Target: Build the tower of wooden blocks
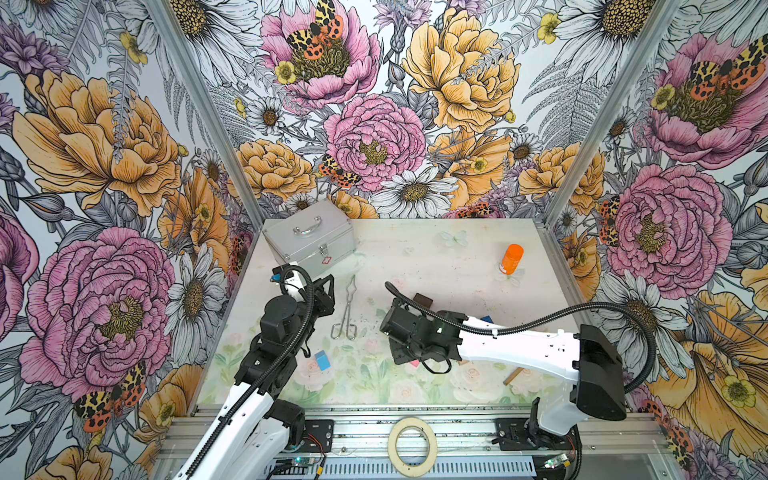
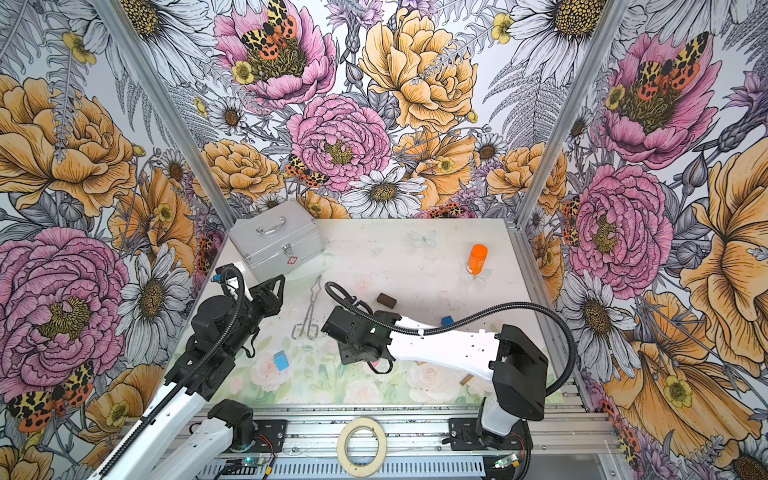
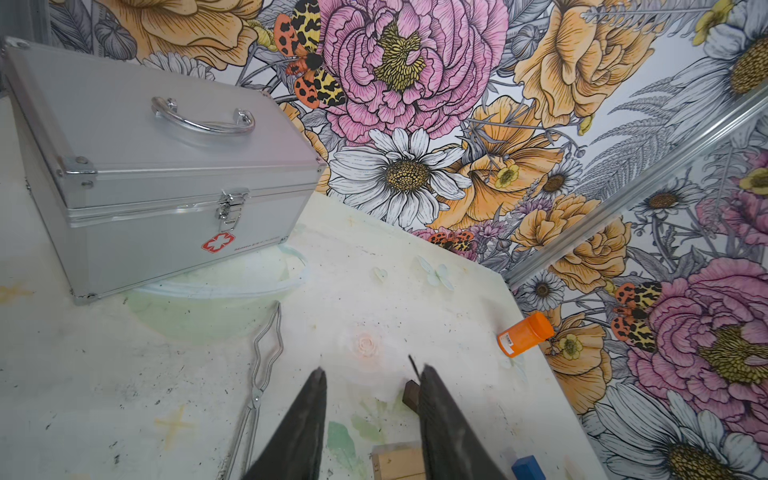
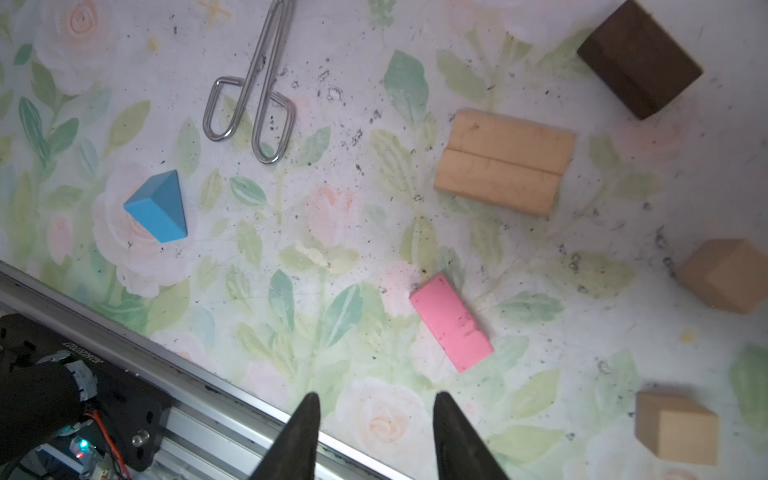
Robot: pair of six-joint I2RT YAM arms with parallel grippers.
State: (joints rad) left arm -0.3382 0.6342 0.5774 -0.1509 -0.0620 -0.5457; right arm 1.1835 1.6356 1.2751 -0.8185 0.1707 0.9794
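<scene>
The wood blocks lie scattered flat on the table. Two tan bars (image 4: 505,162) lie side by side, with a dark brown bar (image 4: 640,58) beyond them and a pink bar (image 4: 451,322) nearer my right gripper (image 4: 376,399). That gripper is open and empty, hovering near the table's front edge. Two tan cubes (image 4: 725,274) (image 4: 675,428) sit off to one side, and a light blue block (image 1: 322,360) lies near the left arm. A darker blue cube (image 2: 446,321) sits by the right forearm. My left gripper (image 3: 374,372) is open and empty, raised above the table. No wood block tower is in view.
A silver case (image 1: 309,241) stands at the back left. Metal tongs (image 1: 347,311) lie between the arms. An orange bottle (image 1: 512,258) stands at the back right. A thin wooden stick (image 1: 513,376) lies front right. A tape roll (image 1: 411,446) rests on the front rail.
</scene>
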